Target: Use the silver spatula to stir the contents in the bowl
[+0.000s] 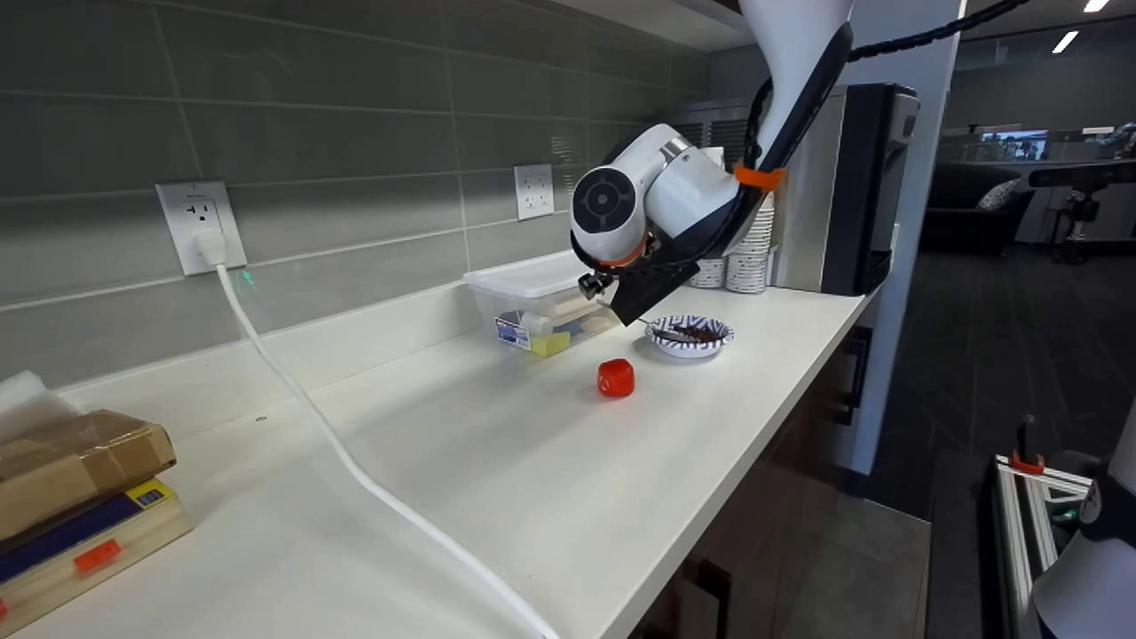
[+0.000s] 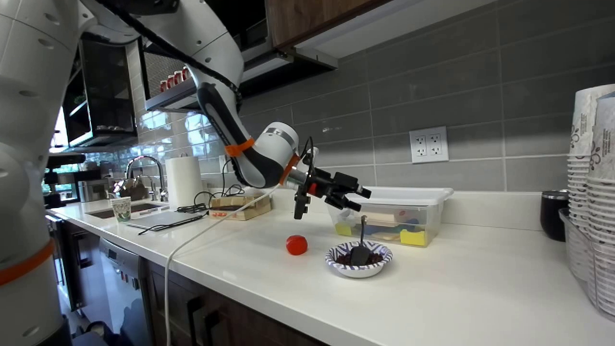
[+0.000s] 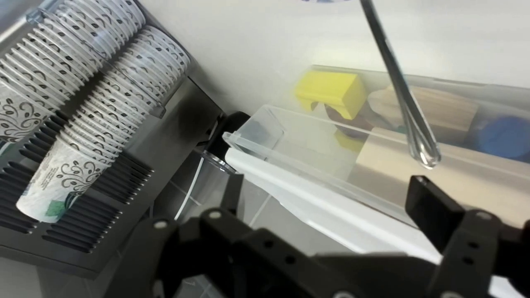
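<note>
The small white bowl with a dark blue pattern stands on the counter in both exterior views (image 1: 689, 350) (image 2: 358, 273); only a sliver of its rim shows in the wrist view (image 3: 327, 1). Dark brown-red contents (image 2: 373, 258) lie in it. The spatula's dark blade (image 2: 359, 256) rests in the bowl and its handle leans up past the rim. Its silver handle (image 3: 399, 82) shows in the wrist view, its looped end just beyond one fingertip. My gripper (image 2: 363, 201) is open and empty, above and beside the handle end; in the wrist view its fingers (image 3: 329, 192) stand wide apart.
A clear lidded plastic container (image 2: 408, 198) stands behind the bowl against the wall. A small red object (image 2: 297, 245) sits beside the bowl. Stacked paper cups (image 2: 600, 206) stand farther along the counter. A white cable (image 1: 355, 466) runs across the counter.
</note>
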You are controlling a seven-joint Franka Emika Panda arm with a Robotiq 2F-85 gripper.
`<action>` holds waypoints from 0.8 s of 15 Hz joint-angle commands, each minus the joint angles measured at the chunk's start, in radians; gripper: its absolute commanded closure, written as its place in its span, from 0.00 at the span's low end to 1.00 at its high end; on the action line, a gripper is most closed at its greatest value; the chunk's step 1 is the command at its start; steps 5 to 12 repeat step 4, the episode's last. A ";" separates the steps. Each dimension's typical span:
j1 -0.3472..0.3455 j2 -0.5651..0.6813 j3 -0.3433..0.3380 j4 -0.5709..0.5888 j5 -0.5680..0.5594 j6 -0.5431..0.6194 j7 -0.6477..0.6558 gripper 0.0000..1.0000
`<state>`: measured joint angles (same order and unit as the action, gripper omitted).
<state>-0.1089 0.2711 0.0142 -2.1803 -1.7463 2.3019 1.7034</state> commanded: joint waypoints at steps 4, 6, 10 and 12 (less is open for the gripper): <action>0.008 -0.077 -0.009 -0.045 0.055 0.038 -0.071 0.00; 0.008 -0.077 -0.009 -0.045 0.055 0.038 -0.071 0.00; 0.008 -0.077 -0.009 -0.045 0.055 0.038 -0.071 0.00; 0.008 -0.077 -0.009 -0.045 0.055 0.038 -0.071 0.00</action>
